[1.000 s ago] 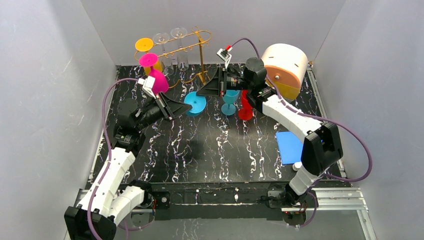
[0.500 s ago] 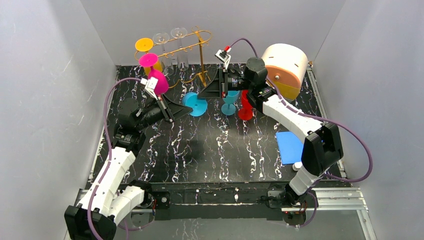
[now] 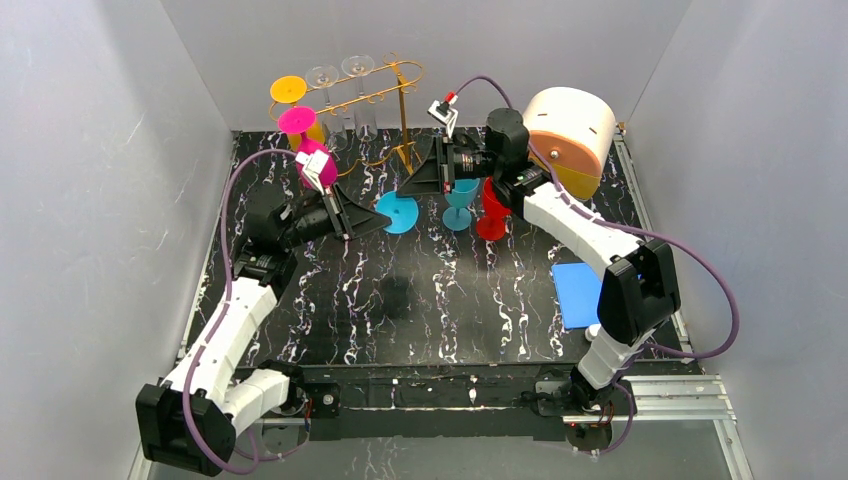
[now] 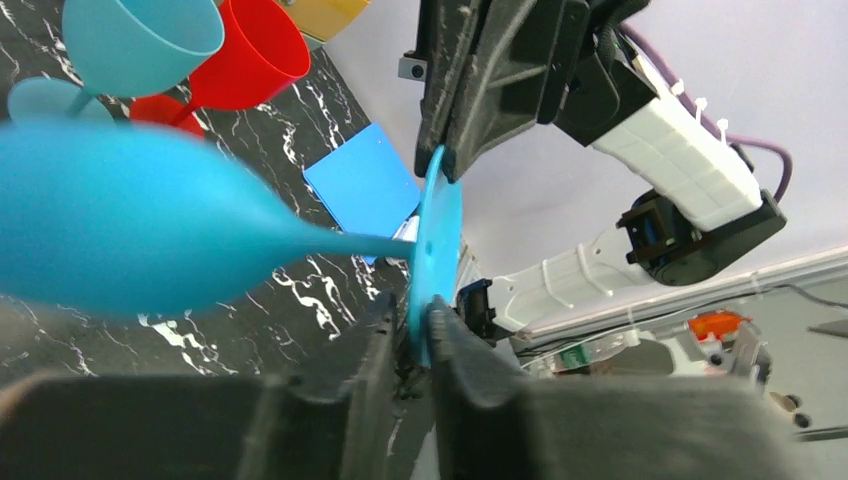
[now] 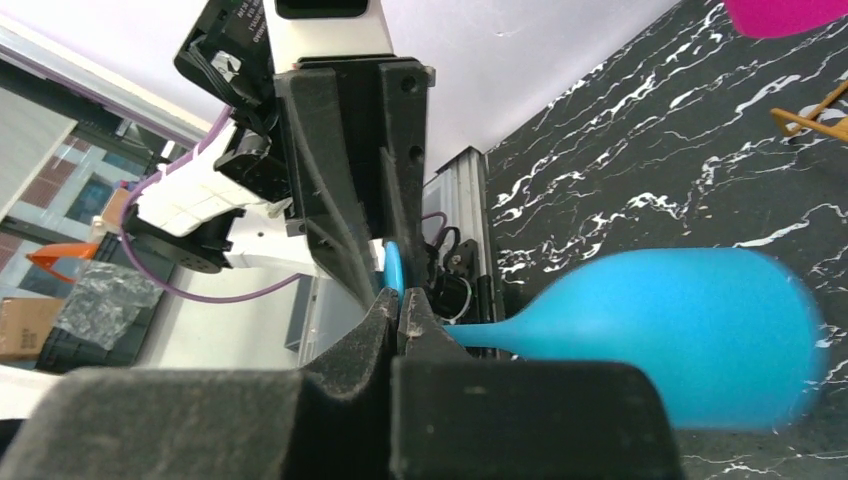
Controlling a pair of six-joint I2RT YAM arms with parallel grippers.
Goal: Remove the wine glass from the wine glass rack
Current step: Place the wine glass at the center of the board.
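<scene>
Item: bright blue plastic wine glass (image 3: pixel 397 213).
Location: off the gold wire wine glass rack (image 3: pixel 395 95), held bowl-down just in front of it, between the two arms.
Left gripper (image 4: pixel 418 320): jaws pinching one edge of the glass's round foot.
Right gripper (image 5: pixel 400 305): jaws pressed together on the opposite edge of the same foot.
On the rack: orange glass (image 3: pixel 288 90), magenta glass (image 3: pixel 297 120) and clear glasses (image 3: pixel 323 76), hanging bowl-down.
On the black marbled bench (image 3: pixel 440 300): teal glass (image 3: pixel 457 218) and red glass (image 3: pixel 490 228) upright beside the right arm; blue square pad (image 3: pixel 578 295) near the right edge.
</scene>
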